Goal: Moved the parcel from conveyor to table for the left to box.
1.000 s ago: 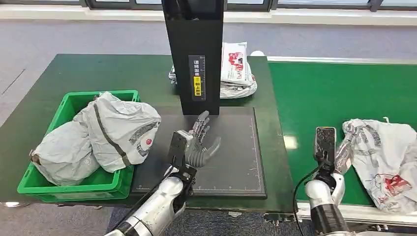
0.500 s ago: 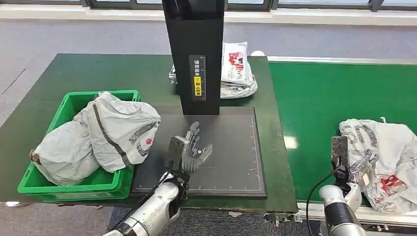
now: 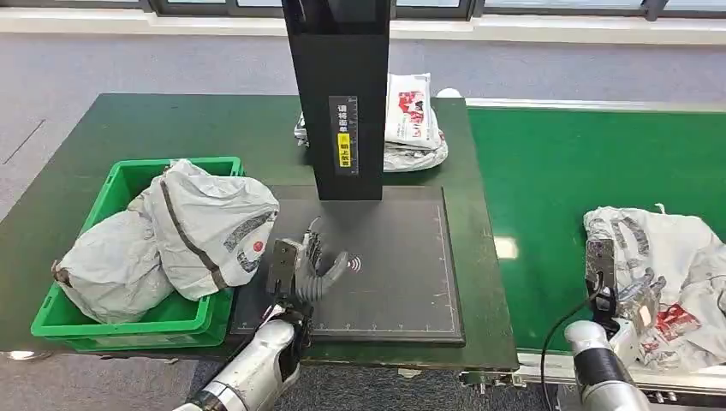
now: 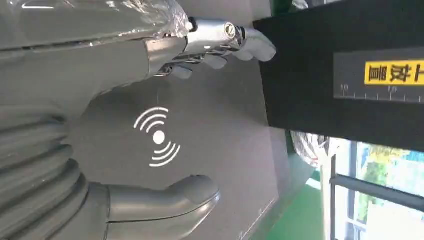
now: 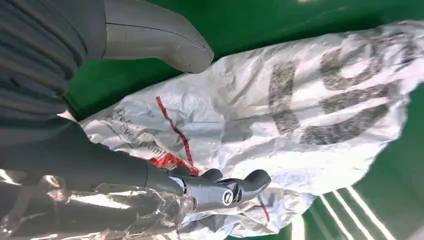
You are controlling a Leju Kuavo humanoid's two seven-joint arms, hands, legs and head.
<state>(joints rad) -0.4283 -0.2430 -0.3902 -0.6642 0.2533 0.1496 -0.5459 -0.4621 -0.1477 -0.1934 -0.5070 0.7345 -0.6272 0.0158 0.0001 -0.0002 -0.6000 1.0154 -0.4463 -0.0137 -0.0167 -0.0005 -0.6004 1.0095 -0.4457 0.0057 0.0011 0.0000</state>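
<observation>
Parcel, a crumpled white-grey plastic mailer bag, lies on the green conveyor at the robot's right, near the belt's front edge. Long axis runs roughly from the near belt edge away and leftward, judged from the head view; hard to fix, since the bag is bunched and cut off at the frame edge. Print on it: large grey characters on the far part, red marks and a thin red line on the near part; small grey lettering in the right wrist view is too creased to read. Right hand is over the parcel's near-left part, thumb spread wide from the dark fingers, which lie along the plastic; nothing is gripped. Left hand is above the dark grey pad on the green surface, thumb and fingers apart, holding nothing. A white wave-arc symbol is printed on the pad between thumb and fingers. A black upright column stands at the pad's far edge, with a grey label carrying vertical characters and a yellow patch, not legible. Green bin to the left holds two grey bagged parcels. More white bags with red print lie behind the column.
</observation>
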